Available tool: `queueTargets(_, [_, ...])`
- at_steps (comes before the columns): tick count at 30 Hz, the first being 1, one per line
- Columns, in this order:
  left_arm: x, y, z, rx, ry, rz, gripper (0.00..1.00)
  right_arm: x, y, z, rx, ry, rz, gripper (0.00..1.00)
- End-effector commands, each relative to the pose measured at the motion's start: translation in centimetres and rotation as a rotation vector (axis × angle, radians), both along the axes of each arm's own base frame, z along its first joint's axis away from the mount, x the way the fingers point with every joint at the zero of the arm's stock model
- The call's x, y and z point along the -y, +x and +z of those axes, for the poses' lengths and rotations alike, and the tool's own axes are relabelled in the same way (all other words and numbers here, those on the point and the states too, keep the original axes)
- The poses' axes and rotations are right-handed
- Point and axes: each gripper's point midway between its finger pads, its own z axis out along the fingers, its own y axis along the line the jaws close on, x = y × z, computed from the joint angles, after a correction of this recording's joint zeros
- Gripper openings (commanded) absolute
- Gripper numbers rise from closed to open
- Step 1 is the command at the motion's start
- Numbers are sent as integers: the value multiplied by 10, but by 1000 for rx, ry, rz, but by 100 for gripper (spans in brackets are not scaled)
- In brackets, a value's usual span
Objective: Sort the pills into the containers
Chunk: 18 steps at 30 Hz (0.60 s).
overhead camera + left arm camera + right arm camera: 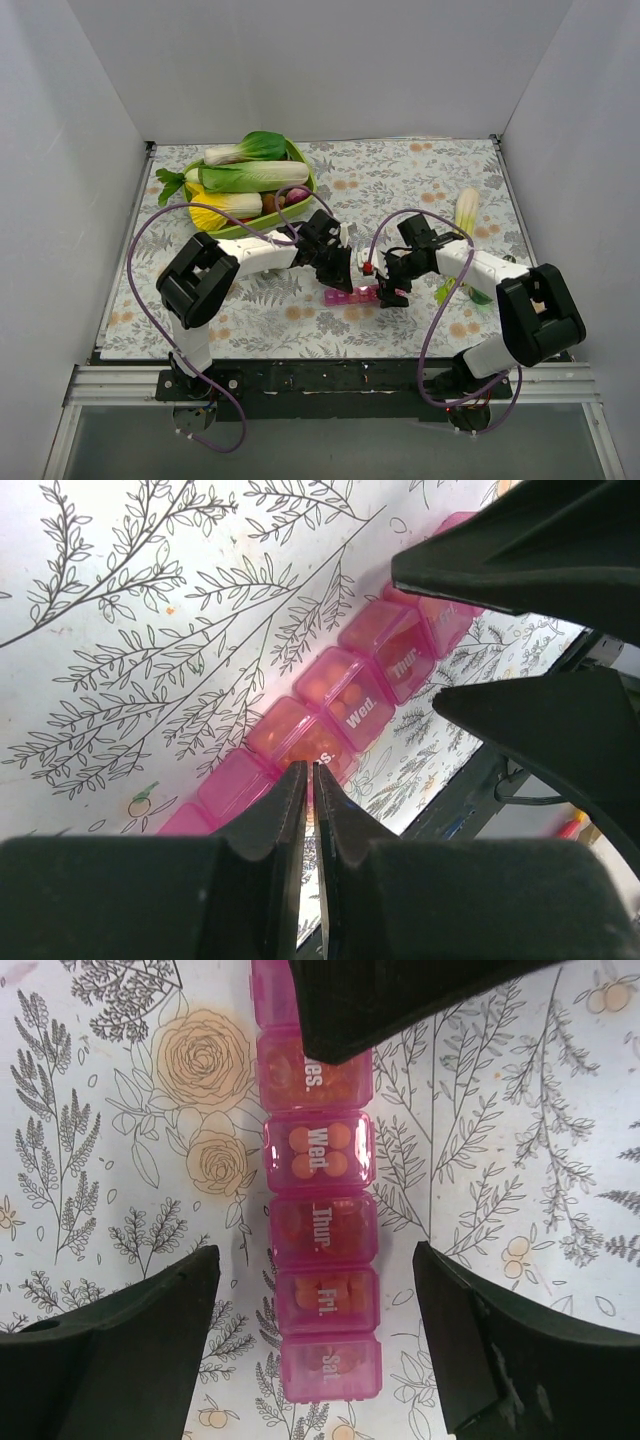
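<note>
Both fingers of the left gripper (311, 770) are pressed together, with only a hairline slit between them and nothing visibly pinched. Their tips sit just above the "Tues." end of the pill box (345, 695); contact cannot be confirmed. The right gripper (315, 1260) is spread wide, one finger on each side of the strip, straddling the "Thur." and "Fri." cells without touching them. In the top view the left arm (215, 270) runs from its near-left base through a raised elbow, forearm angled right, wrist tipped down over the left part of the strip. The right arm (500, 290) mirrors it: elbow at near right, forearm running left, wrist pitched down over the right part. The two grippers are close together, just apart. The pill box lies flat on the floral cloth (400, 180) near the table's middle, day-labelled lids facing up. Orange pills (300, 1138) show through the pink lids of the "Wed." and "Fri." cells. A green bowl (300, 158) of leafy vegetables stands at far left, well apart.
</note>
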Motion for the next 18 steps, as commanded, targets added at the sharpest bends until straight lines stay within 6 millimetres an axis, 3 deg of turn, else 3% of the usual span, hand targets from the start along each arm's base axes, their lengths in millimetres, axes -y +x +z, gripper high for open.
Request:
queueTargets(1, [-24,0,-38,11,172,20,7,-11,6,30,37,64,8,86])
queueTargets(6, [-24,-2,-41,8,181,17,7,-14,5,48,69,99,20,87])
queueTargets(9, [-24,-3,-43,6,187,17,7,-23,-4,64,57,177,52,76])
queueTargets(12, [-24,-3,-44,5,192,18,7,-36,-22,71,1,238,105,30])
queueTargets(13, [-23,-4,-44,3,191,19,7,-42,-29,68,-8,225,132,3])
queueTargets(18, [-22,-3,-46,1,192,21,7,-55,-36,45,-6,146,160,1])
